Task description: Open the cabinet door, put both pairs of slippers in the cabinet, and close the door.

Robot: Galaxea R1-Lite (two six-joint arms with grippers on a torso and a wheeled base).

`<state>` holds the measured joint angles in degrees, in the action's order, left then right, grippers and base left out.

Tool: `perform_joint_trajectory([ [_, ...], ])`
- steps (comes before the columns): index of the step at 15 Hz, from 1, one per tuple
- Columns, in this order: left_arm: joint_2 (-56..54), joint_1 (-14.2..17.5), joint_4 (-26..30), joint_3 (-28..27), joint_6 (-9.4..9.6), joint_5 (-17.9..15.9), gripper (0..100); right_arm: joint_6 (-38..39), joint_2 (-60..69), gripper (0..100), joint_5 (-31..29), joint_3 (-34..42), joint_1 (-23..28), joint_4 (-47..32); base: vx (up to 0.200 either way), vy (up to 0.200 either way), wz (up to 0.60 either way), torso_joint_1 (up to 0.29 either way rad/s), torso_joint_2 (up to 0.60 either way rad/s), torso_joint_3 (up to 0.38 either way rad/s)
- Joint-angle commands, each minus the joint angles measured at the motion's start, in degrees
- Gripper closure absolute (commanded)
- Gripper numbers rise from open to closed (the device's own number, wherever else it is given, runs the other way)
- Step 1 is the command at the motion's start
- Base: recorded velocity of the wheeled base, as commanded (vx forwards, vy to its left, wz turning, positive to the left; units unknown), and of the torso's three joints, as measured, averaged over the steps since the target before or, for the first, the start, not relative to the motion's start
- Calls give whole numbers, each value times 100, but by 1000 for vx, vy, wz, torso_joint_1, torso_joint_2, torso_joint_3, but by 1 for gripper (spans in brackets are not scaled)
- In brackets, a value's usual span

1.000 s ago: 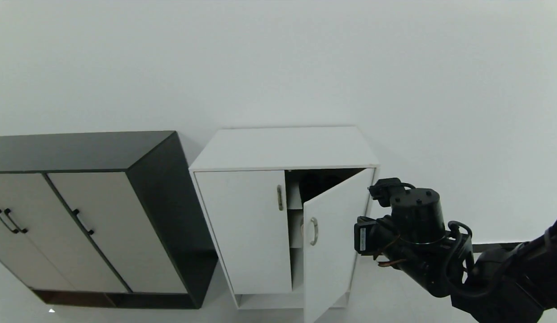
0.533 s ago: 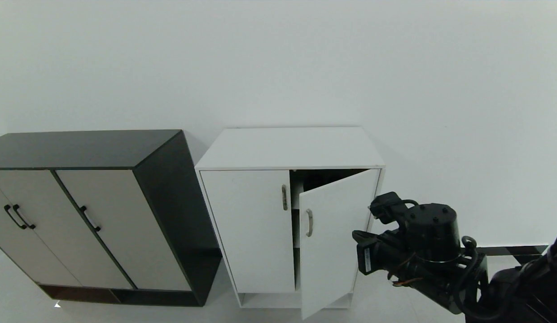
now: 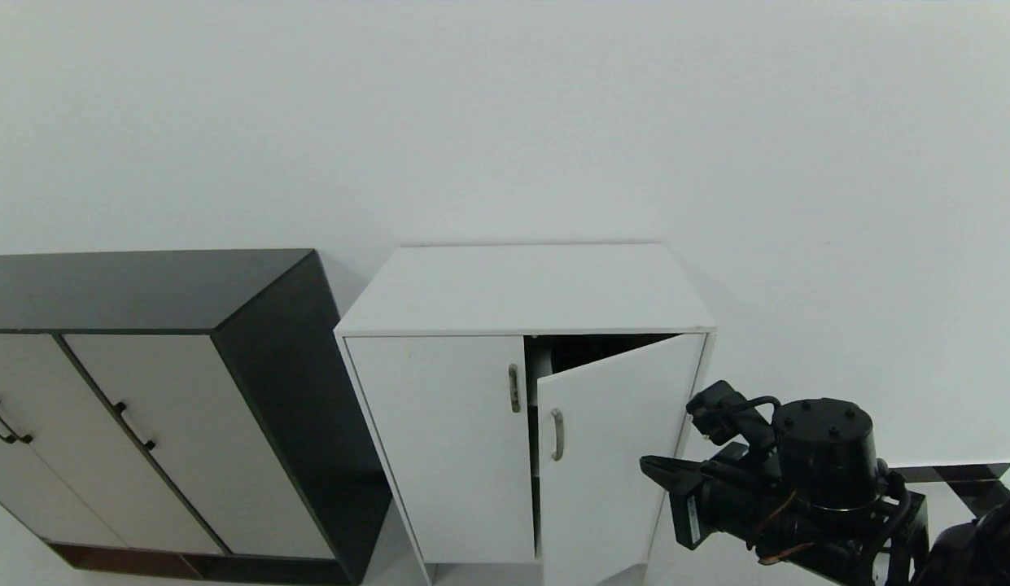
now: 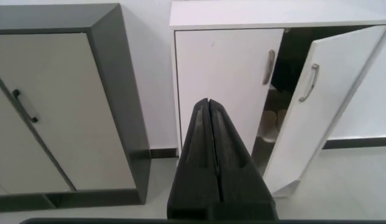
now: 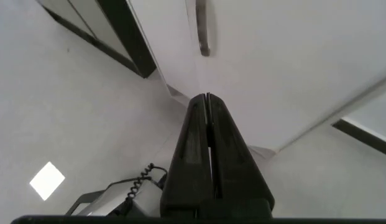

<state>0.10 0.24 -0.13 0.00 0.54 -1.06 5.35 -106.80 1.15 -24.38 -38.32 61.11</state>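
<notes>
Cabinet door [image 3: 610, 456] ajar, right claw [image 3: 649, 464] closed beside it

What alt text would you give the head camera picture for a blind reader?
A white two-door cabinet stands against a pale wall, its right door ajar, with the robot's black right end effector in front of that door's face. A black cabinet with pale doors stands to its left.

right tool [image 5: 208, 98] — pressed together | tip near white door [image 5: 286, 62] | handle [image 5: 203, 28] beyond
</notes>
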Motion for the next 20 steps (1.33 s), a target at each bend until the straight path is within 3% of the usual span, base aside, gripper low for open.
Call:
perform_joint_trajectory([
  [1, -1, 2, -4, 0, -10, 1, 100, 19, -7, 100, 52, 30, -1, -3, 200, 0, 0, 7, 2, -2],
  [8, -1, 2, -4, 0, -1, 1, 100, 177, -992, 100, 52, -568, 290, 815, 0, 0, 0, 0, 0, 0],
  [20, -1, 2, -4, 0, -1, 1, 100, 168, -1704, 100, 52, -1956, 808, 489, 0, 0, 0, 0, 0, 0],
])
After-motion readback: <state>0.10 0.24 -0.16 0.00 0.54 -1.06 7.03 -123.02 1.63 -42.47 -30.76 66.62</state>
